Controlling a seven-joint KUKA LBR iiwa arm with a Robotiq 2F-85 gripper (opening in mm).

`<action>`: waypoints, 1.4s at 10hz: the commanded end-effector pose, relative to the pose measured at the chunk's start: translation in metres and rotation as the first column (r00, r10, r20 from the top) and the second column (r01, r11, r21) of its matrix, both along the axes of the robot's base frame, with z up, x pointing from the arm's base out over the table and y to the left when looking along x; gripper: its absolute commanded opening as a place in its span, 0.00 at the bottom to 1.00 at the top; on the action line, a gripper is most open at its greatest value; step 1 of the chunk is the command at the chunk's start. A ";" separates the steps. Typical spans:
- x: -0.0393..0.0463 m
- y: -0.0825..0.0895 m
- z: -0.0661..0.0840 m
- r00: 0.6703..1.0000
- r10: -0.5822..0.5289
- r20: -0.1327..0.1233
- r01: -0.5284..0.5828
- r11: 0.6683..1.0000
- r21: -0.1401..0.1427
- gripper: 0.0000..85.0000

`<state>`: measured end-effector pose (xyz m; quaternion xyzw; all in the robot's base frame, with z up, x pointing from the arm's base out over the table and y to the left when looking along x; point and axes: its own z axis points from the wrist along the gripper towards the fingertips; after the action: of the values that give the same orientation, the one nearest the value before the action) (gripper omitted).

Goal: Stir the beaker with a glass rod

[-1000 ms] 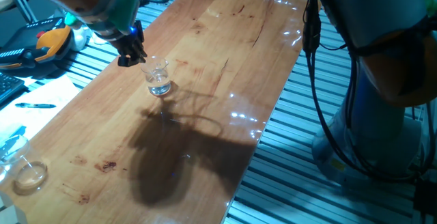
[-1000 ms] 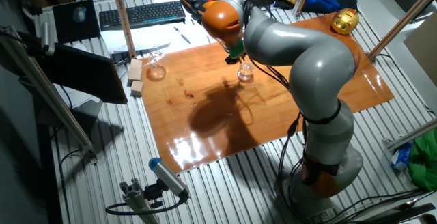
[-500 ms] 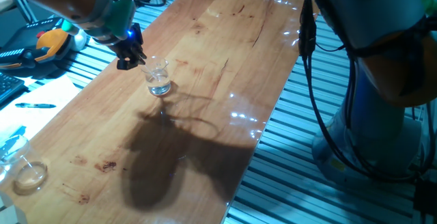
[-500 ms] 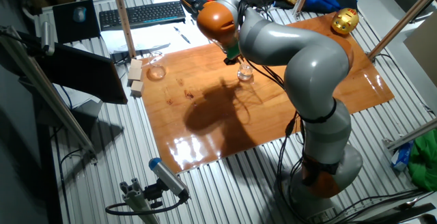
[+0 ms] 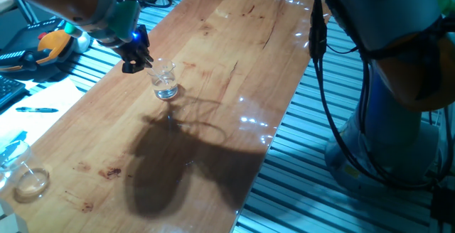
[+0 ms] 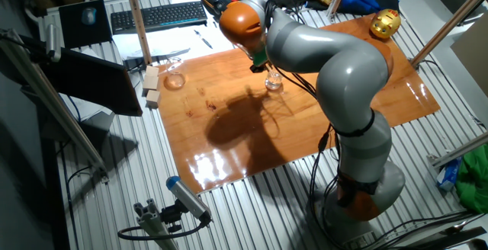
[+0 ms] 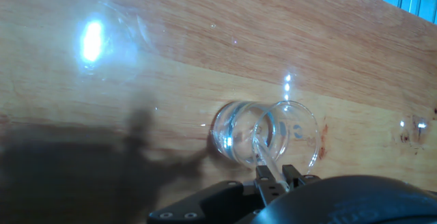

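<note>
Beaker point(image 5: 165, 81) stands upright on the wooden table point(image 5: 213, 84), a little clear liquid in the bottom, pouring lip visible in hand view point(image 7: 266, 142). Gripper point(image 5: 136, 57) hangs just beside the beaker's rim, on the side toward the orange-and-black object point(image 5: 53, 45) off the table edge; in the other fixed view the gripper point(image 6: 261, 63) sits right above and next to the beaker point(image 6: 274, 83). Hand view shows the fingers point(image 7: 276, 177) pinched together on the glass rod point(image 7: 263, 152), which runs from the fingertips down into the beaker mouth at a tilt; lower end is inside the glass, can't tell whether it reaches the liquid. Rod faintly discernible in one fixed view. Arm's dark shadow falls on the table on the near side of the beaker. Second glass beaker point(image 5: 30, 180) sits far from the beaker near the table's corner. Gold round object point(image 6: 385, 24) rests at the opposite end of the table from the second beaker, well apart from the beaker. Keyboard point(image 6: 158, 15) lies off the table beyond the beaker.
</note>
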<state>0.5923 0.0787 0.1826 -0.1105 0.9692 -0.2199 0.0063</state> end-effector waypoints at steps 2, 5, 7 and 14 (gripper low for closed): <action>0.0000 -0.001 -0.001 1.000 -0.001 -0.001 0.001 1.000 0.003 0.00; 0.0003 -0.001 -0.001 1.000 -0.004 -0.006 0.004 1.000 0.019 0.00; -0.0001 -0.001 -0.001 1.000 -0.003 -0.002 0.003 1.000 0.012 0.00; -0.0012 0.000 0.001 1.000 -0.017 0.013 0.016 1.000 0.015 0.40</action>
<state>0.5910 0.0783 0.1831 -0.1010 0.9716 -0.2136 0.0116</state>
